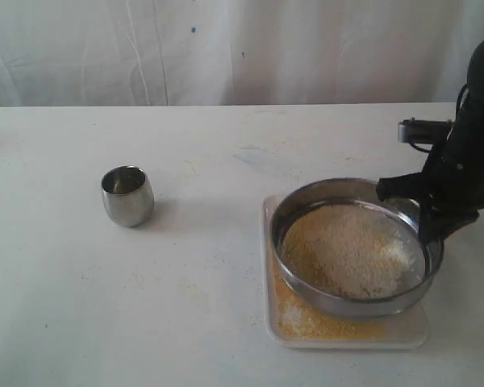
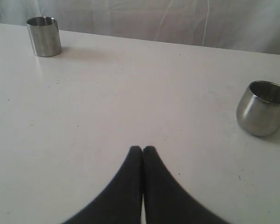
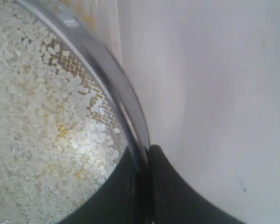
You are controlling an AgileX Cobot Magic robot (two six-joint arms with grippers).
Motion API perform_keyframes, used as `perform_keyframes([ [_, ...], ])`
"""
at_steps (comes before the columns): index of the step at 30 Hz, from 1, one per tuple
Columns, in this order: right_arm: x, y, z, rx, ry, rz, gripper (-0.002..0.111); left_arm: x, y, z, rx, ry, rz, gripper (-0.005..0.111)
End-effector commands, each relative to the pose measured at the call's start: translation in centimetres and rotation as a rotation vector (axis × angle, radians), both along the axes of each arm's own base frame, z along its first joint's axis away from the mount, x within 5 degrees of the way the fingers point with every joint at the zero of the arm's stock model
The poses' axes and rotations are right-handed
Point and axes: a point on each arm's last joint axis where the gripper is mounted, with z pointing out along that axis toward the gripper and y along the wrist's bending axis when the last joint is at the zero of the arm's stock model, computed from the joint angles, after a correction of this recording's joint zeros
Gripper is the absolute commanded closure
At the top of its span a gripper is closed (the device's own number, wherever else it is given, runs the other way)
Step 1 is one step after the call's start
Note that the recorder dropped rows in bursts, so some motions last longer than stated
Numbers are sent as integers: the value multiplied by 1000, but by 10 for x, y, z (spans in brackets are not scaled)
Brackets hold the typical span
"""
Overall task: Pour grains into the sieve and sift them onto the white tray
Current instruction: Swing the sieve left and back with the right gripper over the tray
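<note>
One sieve (image 1: 339, 304), one tray (image 1: 411, 332), two cups (image 2: 262, 108) (image 2: 44, 36)

bright, flat, diffuse light; white tabletop (image 1: 194, 322) nearly washed out. only a faint soft shadow right of the steel cup (image 1: 127, 196). right wrist view soft up close, sieve (image 3: 123, 107) rim blurred.

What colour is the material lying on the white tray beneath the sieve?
Yellow: fine granules on the white tray, clearest in the exterior view.

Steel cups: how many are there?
2. A rounded cup stands left of the white tray; a straight-sided cup shows only in the left wrist view. More may be hidden.
</note>
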Motion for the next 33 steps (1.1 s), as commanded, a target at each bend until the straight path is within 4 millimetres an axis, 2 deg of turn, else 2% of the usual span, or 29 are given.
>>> perform_keyframes([
  [1,12,7,18,22,-226,14,108,0,0,0,5,-7,0,107],
  [3,16,7,19,28,-255,-13,108,0,0,0,5,-7,0,107],
  [5,-1,8,12,37,-86,-7,108,0,0,0,5,-7,0,107],
  [7,-10,10,3,39,-39,35,108,0,0,0,5,-7,0,107],
  [11,9,9,-6,38,-243,20,108,0,0,0,5,-7,0,107],
  [13,13,8,-8,78,-238,-25,108,0,0,0,5,-7,0,107],
  [15,2,13,-11,149,-120,-39,108,0,0,0,5,-7,0,107],
  [16,-7,17,-11,184,-66,7,108,0,0,0,5,-7,0,107],
  [18,-14,26,-11,229,-93,84,108,0,0,0,5,-7,0,107],
  [20,-2,26,-5,221,-226,63,108,0,0,0,5,-7,0,107],
  [22,9,21,-1,210,-286,-8,108,0,0,0,5,-7,0,107],
  [24,6,19,0,225,-214,-33,108,0,0,0,5,-7,0,107],
  [26,-9,20,-3,228,-87,26,108,0,0,0,5,-7,0,107],
  [28,-14,22,-5,222,-93,73,108,0,0,0,5,-7,0,107],
  [31,4,17,-3,191,-250,30,108,0,0,0,5,-7,0,107],
  [33,9,15,-3,199,-246,-26,108,0,0,0,5,-7,0,107],
])
